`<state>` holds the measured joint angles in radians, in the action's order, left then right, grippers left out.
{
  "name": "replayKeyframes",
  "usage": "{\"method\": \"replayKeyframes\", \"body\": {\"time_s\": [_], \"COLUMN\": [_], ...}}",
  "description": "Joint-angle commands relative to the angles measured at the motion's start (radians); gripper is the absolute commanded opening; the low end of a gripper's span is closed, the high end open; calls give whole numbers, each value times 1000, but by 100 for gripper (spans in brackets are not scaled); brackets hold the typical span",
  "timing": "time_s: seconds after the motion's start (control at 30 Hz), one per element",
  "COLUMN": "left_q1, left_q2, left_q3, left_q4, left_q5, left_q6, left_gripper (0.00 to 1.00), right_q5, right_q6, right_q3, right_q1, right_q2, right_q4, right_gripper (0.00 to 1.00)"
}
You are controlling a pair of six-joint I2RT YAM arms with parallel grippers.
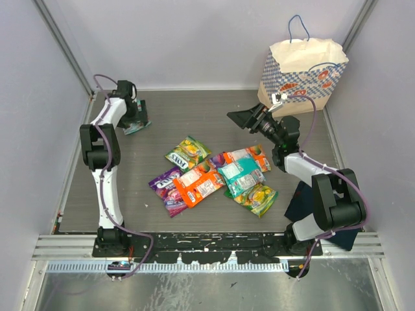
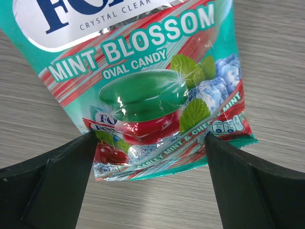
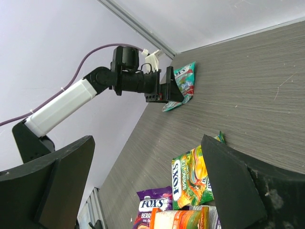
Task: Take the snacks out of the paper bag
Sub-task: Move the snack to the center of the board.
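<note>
Both left jaws and right jaws gape wide, gripping nothing. A teal glossy mint candy packet [image 2: 143,81] lies between my left ones; other colourful packets [image 1: 198,184] heap on the grey surface [image 1: 194,123], beige paper bag [image 1: 301,71] far right.

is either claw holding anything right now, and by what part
Nothing is held. The left claw stands open astride the lower end of the teal mint packet lying on the table; the right claw is open and empty.
</note>
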<state>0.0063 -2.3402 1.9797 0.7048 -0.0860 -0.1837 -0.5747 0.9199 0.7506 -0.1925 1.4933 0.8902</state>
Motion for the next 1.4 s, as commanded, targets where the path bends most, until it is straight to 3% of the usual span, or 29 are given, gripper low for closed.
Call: {"method": "replayKeyframes", "body": {"time_s": [0.0,0.23,0.37,0.57,0.9,1.13,1.23,1.37], "left_q1": [17,18,7,-10,47,84,84,33], "left_q2": [-72,99,202,242,114,106,151,360], "left_q3": [84,-102,-161,-165,-134,-176,-175,-276], "left_q4": [200,4,-64,-37,-30,-57,-30,-110], "left_q5": [-178,-351,-346,-201,-43,70,89,75], "left_q6": [219,275,261,159,99,53,50,61], "left_gripper": [98,98,98,98,100,100,99,99], "right_q5": [-22,-40,-40,-44,-43,-46,-40,54], "right_q6": [8,45,45,49,18,15,4,-81], "right_q3": [47,49,46,40,39,38,43,54], "right_q1": [3,4,4,4,4,4,5,4], "right_q2": [1,15,10,3,-13,-5,-10,-73], "right_q4": [58,98,102,106,72,73,56,-108], "right_gripper": [100,100,100,100,100,100,100,100]}}
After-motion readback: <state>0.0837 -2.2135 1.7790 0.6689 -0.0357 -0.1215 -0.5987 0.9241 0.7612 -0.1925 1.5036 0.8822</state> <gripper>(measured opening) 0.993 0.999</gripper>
